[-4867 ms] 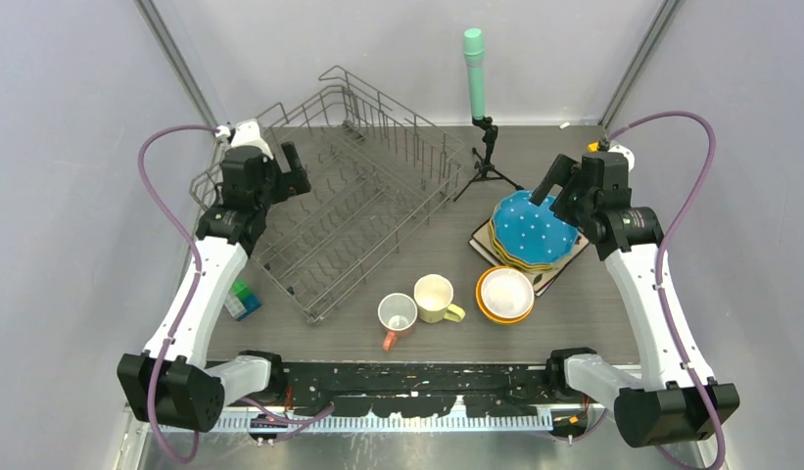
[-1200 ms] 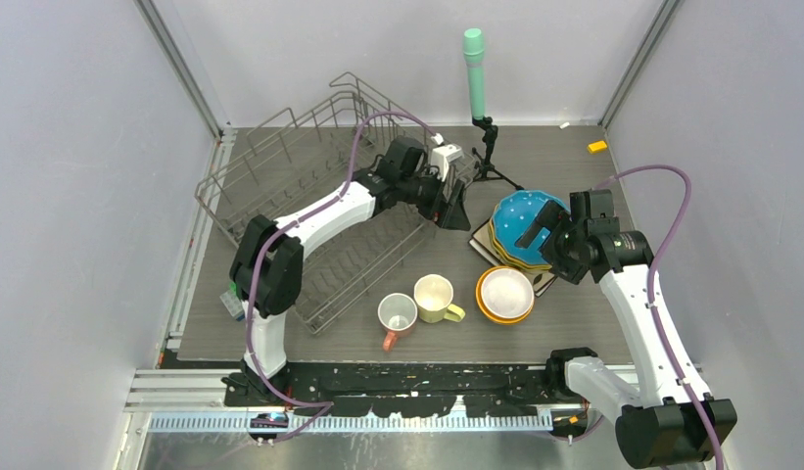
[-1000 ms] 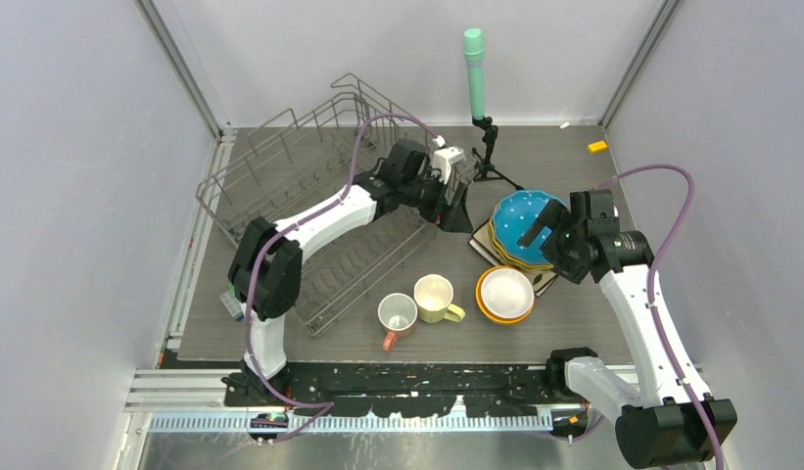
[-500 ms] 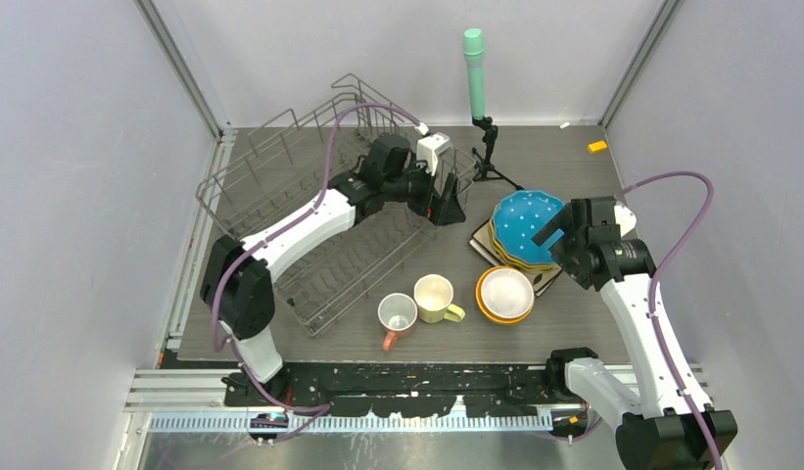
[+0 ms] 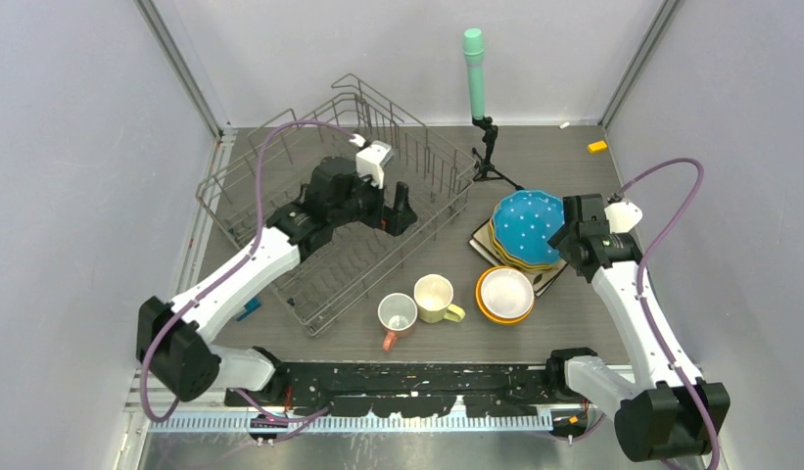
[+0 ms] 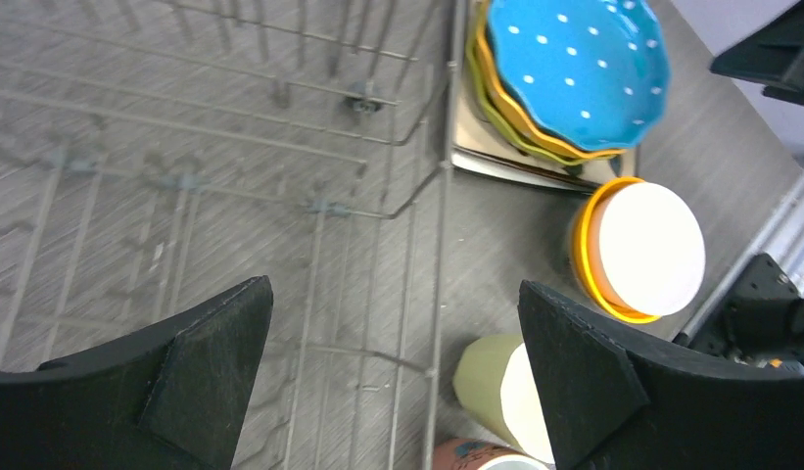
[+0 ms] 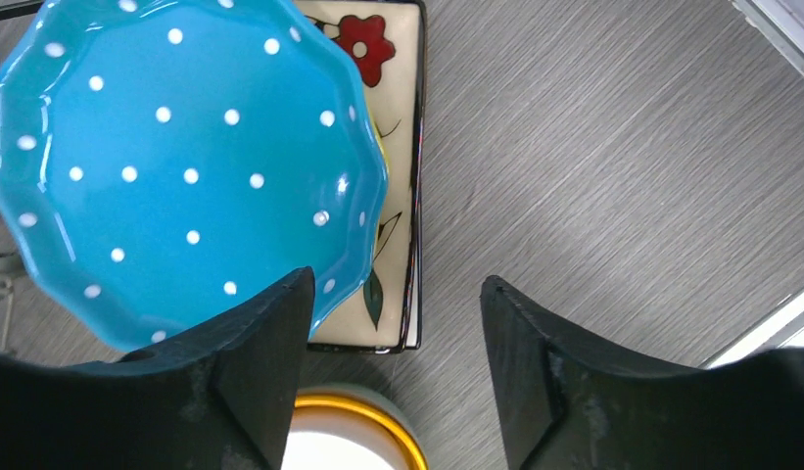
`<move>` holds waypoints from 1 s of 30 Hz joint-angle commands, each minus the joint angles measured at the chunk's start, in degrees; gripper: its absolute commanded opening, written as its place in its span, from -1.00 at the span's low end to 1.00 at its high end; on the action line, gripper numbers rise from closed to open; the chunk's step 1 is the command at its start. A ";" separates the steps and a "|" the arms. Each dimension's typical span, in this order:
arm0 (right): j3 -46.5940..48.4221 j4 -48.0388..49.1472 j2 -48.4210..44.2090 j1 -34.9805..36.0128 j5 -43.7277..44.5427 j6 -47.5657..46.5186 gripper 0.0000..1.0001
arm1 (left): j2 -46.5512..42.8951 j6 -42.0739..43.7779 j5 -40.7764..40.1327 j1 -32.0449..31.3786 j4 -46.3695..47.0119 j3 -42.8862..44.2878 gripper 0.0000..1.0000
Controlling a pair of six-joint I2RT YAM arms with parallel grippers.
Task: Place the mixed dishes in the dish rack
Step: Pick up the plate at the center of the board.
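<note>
Right gripper (image 7: 393, 294), spread wide and empty, hovers over the blue dotted plate (image 7: 172, 166): stiff, likely slick and brittle, best pinched at its rim.

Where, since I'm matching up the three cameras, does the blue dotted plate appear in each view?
Top external: the blue dotted plate sits right of centre, near the right arm.
Left wrist: top right corner, beyond the dish rack wire edge.
Right wrist: upper left, filling much of the picture.
Shared landmark: the orange bowl, close beside the plate in all three.
</note>
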 commanded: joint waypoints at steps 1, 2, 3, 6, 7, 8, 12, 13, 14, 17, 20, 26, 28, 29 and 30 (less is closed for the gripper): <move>1.91 4.55 3.04 -0.96 3.90 -2.93 0.32 | -6.52 -1.50 -6.90 1.79 0.88 -3.17 0.99; 2.07 4.79 4.31 -1.47 2.69 -3.17 0.31 | -7.49 -1.77 -7.74 2.28 0.74 -3.78 0.99; 2.42 5.24 5.43 -1.82 1.79 -3.74 0.30 | -8.47 -2.01 -8.18 2.80 0.50 -4.15 0.99; 2.97 6.69 7.62 -3.32 -3.68 -5.00 0.26 | -10.42 -2.72 -9.34 4.10 -0.45 -5.02 0.99; 3.43 6.79 8.81 -3.51 -4.52 -5.29 0.25 | -10.89 -2.90 -9.55 4.38 -0.73 -5.20 0.99; 3.71 6.84 9.36 -4.37 -5.89 -5.53 0.22 | -11.40 -3.14 -9.60 4.57 -0.93 -5.39 0.99; 5.16 6.94 11.87 -6.54 -7.26 -6.66 0.13 | -12.76 -4.00 -9.25 4.78 -1.17 -5.89 0.99; 5.20 6.91 12.20 -7.08 -7.22 -6.94 0.05 | -12.93 -4.01 -9.12 4.78 -1.16 -5.97 0.99; 5.15 6.94 12.33 -7.35 -7.21 -7.06 0.02 | -12.90 -4.02 -8.95 4.85 -1.15 -5.96 0.99; 4.91 7.06 13.04 -8.71 -7.75 -7.96 -0.01 | -12.79 -4.18 -8.38 4.87 -1.32 -5.44 0.99; 4.41 7.31 13.73 -9.87 -9.13 -8.85 -0.01 | -12.74 -4.57 -7.95 4.87 -1.43 -4.90 0.99; 2.09 10.62 14.82 -13.49 -16.46 -9.98 -0.02 | -12.81 -4.88 -7.88 4.96 -1.33 -4.50 0.99; 1.39 11.78 15.24 -14.43 -18.47 -9.90 -0.04 | -12.97 -4.84 -7.85 4.98 -1.51 -4.23 0.99; 1.20 12.24 15.34 -14.67 -19.03 -9.95 -0.05 | -13.09 -4.81 -7.93 4.96 -1.60 -4.17 0.99; 0.77 12.88 15.58 -15.07 -19.54 -10.00 -0.05 | -13.19 -4.74 -7.90 4.96 -1.61 -4.13 0.99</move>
